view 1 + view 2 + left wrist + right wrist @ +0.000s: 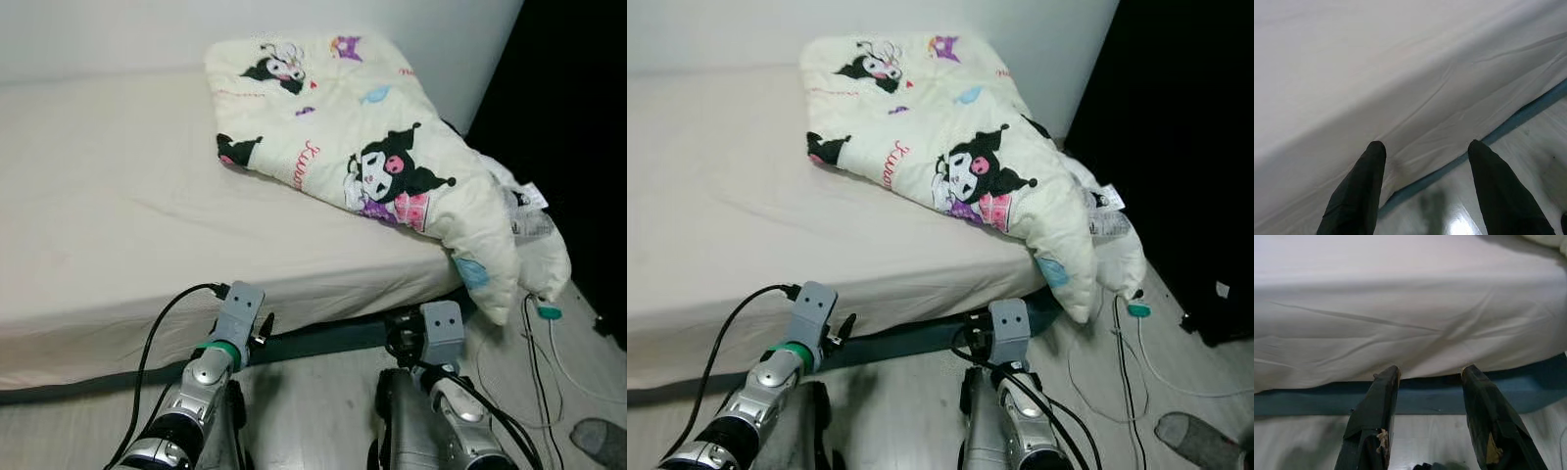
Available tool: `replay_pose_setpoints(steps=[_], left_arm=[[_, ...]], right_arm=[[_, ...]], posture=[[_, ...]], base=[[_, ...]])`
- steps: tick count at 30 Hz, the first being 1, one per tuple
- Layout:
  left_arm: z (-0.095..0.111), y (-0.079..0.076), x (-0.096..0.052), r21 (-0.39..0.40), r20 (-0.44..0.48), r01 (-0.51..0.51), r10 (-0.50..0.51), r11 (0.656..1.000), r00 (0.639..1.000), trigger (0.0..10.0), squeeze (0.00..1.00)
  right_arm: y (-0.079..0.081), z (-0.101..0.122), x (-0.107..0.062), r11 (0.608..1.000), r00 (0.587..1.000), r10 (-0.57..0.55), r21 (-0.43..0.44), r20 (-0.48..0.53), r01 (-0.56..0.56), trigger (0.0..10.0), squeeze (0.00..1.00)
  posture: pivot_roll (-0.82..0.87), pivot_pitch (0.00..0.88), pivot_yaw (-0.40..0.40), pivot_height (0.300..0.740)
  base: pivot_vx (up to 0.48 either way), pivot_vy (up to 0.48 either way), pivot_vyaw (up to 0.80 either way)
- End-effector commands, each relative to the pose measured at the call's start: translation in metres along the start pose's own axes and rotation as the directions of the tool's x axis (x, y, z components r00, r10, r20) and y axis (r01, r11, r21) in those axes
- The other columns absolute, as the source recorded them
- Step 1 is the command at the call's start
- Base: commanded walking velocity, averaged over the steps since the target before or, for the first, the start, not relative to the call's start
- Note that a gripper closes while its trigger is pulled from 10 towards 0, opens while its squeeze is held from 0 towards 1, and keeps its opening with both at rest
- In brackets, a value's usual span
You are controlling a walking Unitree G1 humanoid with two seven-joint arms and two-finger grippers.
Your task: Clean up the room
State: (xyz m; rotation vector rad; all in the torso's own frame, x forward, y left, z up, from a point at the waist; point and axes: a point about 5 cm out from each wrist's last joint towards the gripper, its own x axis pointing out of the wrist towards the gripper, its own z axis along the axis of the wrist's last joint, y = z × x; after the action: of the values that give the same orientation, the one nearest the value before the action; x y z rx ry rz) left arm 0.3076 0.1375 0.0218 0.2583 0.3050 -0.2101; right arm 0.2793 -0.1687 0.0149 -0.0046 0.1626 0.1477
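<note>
A cream cartoon-print quilt [362, 137] lies folded on the far right part of the bed [108, 215], one corner hanging over the bed's edge toward the floor. Both my arms are held low before the bed's near side. In the left wrist view my left gripper [1425, 149] is open with nothing between its fingers, pointing at the white sheet where it meets the blue base. In the right wrist view my right gripper [1430, 372] is open too, aimed at the sheet's lower edge and the blue base strip [1415, 399].
White cables [534, 362] with a teal plug [549, 313] trail across the pale wooden floor right of the bed. A grey sock [600, 438] lies at the lower right. A dark wardrobe or doorway [1185, 147] stands on the right.
</note>
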Motion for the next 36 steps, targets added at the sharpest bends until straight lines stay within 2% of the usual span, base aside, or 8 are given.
replay_pose_setpoints(steps=[1, 7, 10, 13, 20, 23, 24, 36], left_arm=[[-0.003, 0.001, -0.001, 0.002, -0.011, -0.005, 0.005, 1.0, 1.0, 10.0, 0.0], [0.01, 0.015, 0.002, -0.024, 0.04, -0.049, 0.049, 0.999, 0.998, 10.0, 0.0], [0.02, 0.025, 0.004, -0.036, 0.074, -0.075, 0.078, 0.997, 0.994, 10.0, 0.0], [0.03, 0.036, 0.006, -0.045, 0.106, -0.099, 0.103, 0.994, 0.989, 10.0, 0.0], [0.038, 0.045, 0.006, -0.054, 0.129, -0.119, 0.125, 0.991, 0.984, 10.0, 0.0], [0.046, 0.056, 0.004, -0.059, 0.159, -0.134, 0.142, 0.989, 0.977, 10.0, 0.0], [0.051, 0.062, 0.002, -0.062, 0.18, -0.144, 0.153, 0.988, 0.972, 10.0, 0.0], [0.073, 0.085, -0.014, -0.061, 0.262, -0.178, 0.188, 0.982, 0.947, 10.0, 0.0]], right_arm=[[-0.002, 0.005, 0.0, 1.0, 0.999, 0.001, -0.028, 0.032, 0.0, 10.0, 0.0], [-0.035, 0.065, 0.006, 0.97, 0.958, -0.049, -0.216, 0.283, 0.114, 10.0, 0.0], [-0.064, 0.11, -0.001, 0.935, 0.891, -0.112, -0.258, 0.44, 0.245, 10.0, 0.0], [-0.1, 0.144, -0.014, 0.9, 0.802, -0.25, -0.175, 0.542, 0.399, 10.0, 0.0], [-0.137, 0.133, -0.018, 0.885, 0.784, -0.411, -0.004, 0.464, 0.466, 10.0, 0.0], [-0.149, 0.126, -0.014, 0.886, 0.799, -0.447, 0.074, 0.403, 0.458, 10.0, 0.22], [-0.152, 0.124, -0.011, 0.889, 0.811, -0.454, 0.12, 0.369, 0.442, 10.0, 0.98], [-0.151, 0.132, 0.003, 0.917, 0.854, -0.399, 0.152, 0.333, 0.369, 10.0, 1.0]], posture=[[-0.03, 0.06, 0.054, 0.546], [-0.03, 0.064, 0.054, 0.546], [-0.03, 0.068, 0.054, 0.546], [-0.03, 0.073, 0.056, 0.546], [-0.03, 0.103, 0.07, 0.546], [-0.02, 0.139, 0.081, 0.546], [-0.01, 0.157, 0.085, 0.546], [0.07, 0.213, 0.083, 0.546]], base=[[0.0, 0.0, 0.0], [0.0, 0.0, 0.0], [0.0, 0.0, 0.0], [0.0, 0.0, 0.0], [0.0, 0.0, 0.0], [0.0, 0.0, 0.0], [0.0, 0.0, 0.0], [0.0, 0.0, 0.0]])
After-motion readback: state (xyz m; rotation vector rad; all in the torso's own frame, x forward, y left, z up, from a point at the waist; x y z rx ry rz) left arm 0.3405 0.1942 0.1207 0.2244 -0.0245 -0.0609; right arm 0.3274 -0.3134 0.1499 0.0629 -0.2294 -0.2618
